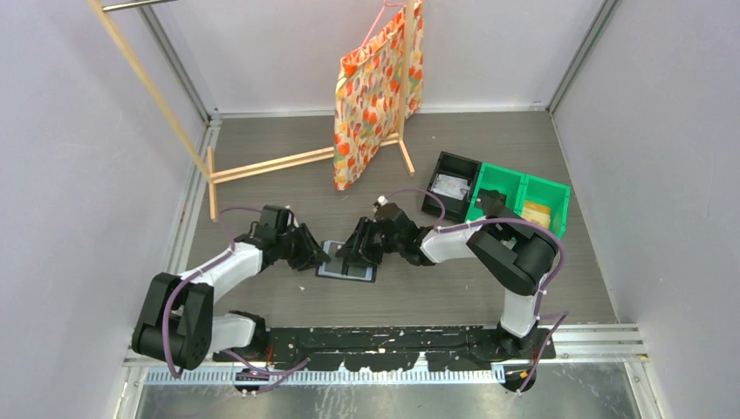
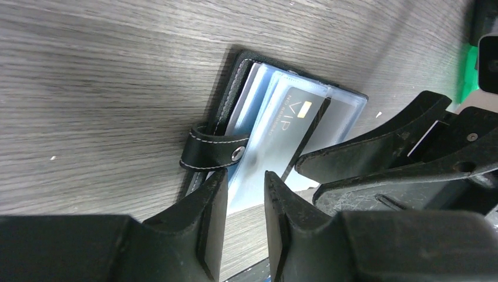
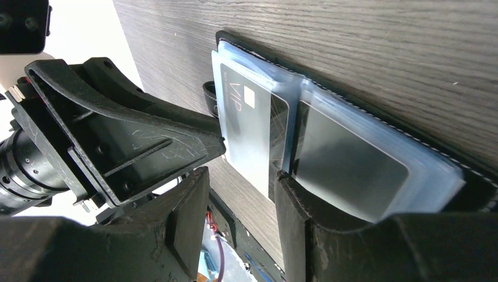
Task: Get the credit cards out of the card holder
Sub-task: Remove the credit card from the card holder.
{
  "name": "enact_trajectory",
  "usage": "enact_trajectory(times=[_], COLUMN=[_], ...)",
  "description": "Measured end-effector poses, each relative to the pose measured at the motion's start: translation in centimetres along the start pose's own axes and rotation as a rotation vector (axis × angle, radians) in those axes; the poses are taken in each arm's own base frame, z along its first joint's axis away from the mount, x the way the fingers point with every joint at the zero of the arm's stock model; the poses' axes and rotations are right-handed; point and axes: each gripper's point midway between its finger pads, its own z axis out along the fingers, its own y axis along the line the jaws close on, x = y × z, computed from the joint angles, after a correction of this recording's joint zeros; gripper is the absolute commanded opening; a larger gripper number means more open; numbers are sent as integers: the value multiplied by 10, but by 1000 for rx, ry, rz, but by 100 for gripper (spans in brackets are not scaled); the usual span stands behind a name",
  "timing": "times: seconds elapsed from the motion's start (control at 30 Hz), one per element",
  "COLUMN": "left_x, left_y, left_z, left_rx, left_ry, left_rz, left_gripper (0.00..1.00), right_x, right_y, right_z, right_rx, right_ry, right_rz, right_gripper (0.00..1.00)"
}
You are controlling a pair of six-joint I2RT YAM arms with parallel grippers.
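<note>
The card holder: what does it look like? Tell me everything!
The card holder lies open on the wooden table. Its cover looks like black leather with pale stitching and a snap clasp tab. Inside are bluish see-through sleeves; one holds a dark card marked VIP. The left hand and right hand sit at its edges, fingers apart.

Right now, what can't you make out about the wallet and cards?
Top view: left gripper and right gripper cover most of the wallet; cards too small to count.
Left wrist: the VIP card's lower end blurs behind the left gripper.
Right wrist: the dark card's face shows nothing through its cloudy sleeve; the right gripper hides the wallet's near edge.
</note>
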Motion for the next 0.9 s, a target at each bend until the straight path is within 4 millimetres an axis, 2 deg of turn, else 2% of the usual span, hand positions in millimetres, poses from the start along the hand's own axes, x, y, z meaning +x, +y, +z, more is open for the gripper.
enact_trajectory(times=[0.27, 0.4, 0.7, 0.9], left_x=[7, 9, 11, 10], left_y=[-8, -9, -14, -16], left_z=[2, 2, 3, 3], left_rx=[69, 82, 118, 127], left_ry=[28, 37, 44, 40], left_rz=[-8, -18, -28, -31], left_gripper=[16, 1, 1, 1], right_x=[1, 0, -1, -5], right_y=[-1, -1, -12, -19], right_z=[0, 0, -4, -23], right_rx=[2, 1, 24, 61], right_ry=[1, 1, -9, -51], right_rz=[3, 4, 10, -8], right_gripper=[50, 50, 50, 50])
